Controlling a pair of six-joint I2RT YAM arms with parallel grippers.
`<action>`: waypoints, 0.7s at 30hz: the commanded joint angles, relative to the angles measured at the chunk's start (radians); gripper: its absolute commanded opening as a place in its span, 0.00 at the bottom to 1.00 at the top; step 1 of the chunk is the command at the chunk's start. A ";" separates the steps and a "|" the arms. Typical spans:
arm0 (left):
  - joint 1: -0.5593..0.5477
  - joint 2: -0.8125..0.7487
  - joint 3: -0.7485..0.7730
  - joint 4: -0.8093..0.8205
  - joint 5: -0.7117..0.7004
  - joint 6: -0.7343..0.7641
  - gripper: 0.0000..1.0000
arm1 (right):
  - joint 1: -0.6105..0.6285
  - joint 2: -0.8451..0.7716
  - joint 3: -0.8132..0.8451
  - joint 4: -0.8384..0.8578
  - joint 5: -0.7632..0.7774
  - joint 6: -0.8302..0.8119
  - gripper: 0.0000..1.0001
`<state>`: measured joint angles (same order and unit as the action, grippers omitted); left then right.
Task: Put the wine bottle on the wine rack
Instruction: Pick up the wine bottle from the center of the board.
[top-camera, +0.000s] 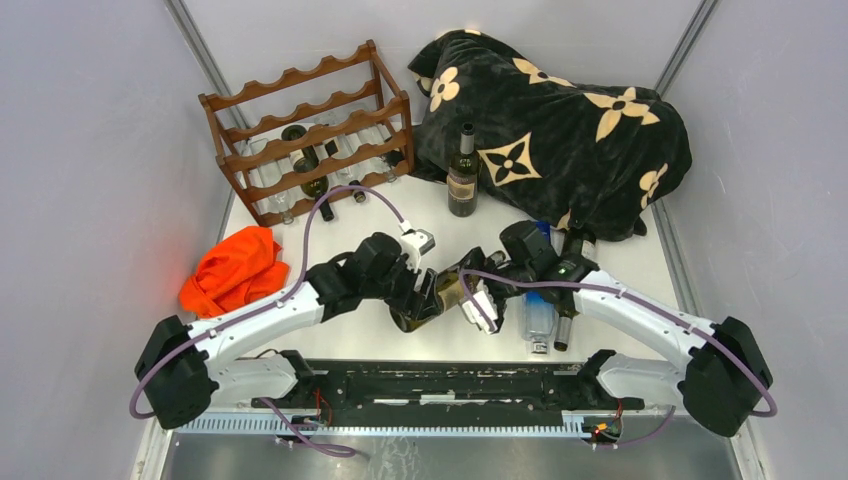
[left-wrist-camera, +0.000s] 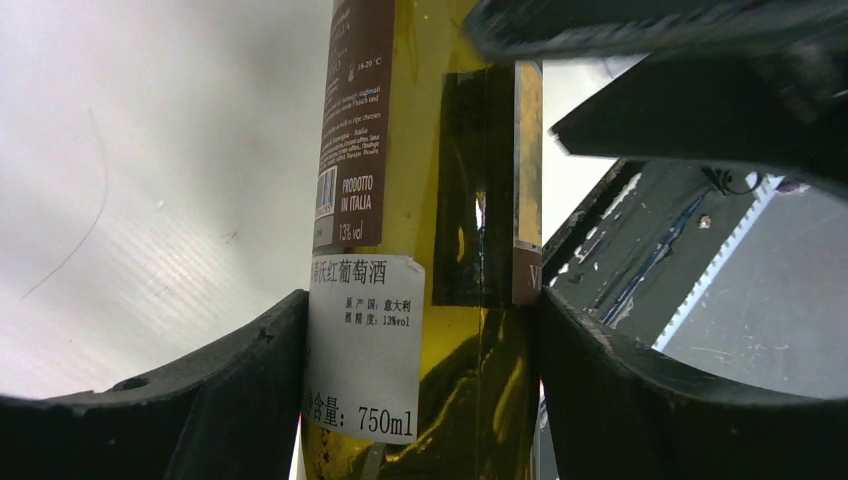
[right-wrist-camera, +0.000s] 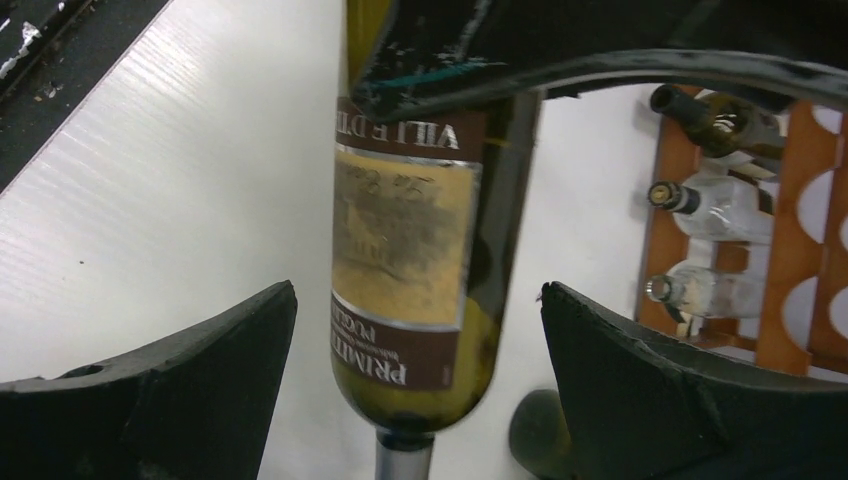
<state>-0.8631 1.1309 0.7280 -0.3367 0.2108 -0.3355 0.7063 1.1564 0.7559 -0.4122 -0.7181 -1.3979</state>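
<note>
An olive-green wine bottle with a brown label lies roughly level between the two arms, above the near middle of the table. My left gripper is shut on its body; in the left wrist view both black fingers press against the wine bottle. My right gripper is open around the same wine bottle. Gaps show on both sides between the glass and its fingers. The wine rack, dark reddish-brown with wavy rails, stands at the far left with bottles lying in it.
A second wine bottle stands upright in front of a black flower-patterned blanket at the back right. An orange cloth lies at the left. A clear plastic bottle and a dark bottle lie under my right arm.
</note>
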 joint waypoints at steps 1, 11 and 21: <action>0.012 0.012 0.098 0.164 0.123 -0.002 0.02 | 0.057 0.025 -0.058 0.162 0.135 0.085 0.98; 0.018 0.086 0.139 0.227 0.214 -0.036 0.02 | 0.115 0.035 -0.121 0.297 0.246 0.162 0.93; 0.023 0.108 0.172 0.233 0.215 -0.056 0.02 | 0.120 0.031 -0.103 0.303 0.248 0.210 0.32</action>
<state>-0.8463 1.2613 0.8146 -0.2520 0.3702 -0.3393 0.8173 1.1950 0.6296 -0.1490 -0.4644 -1.2259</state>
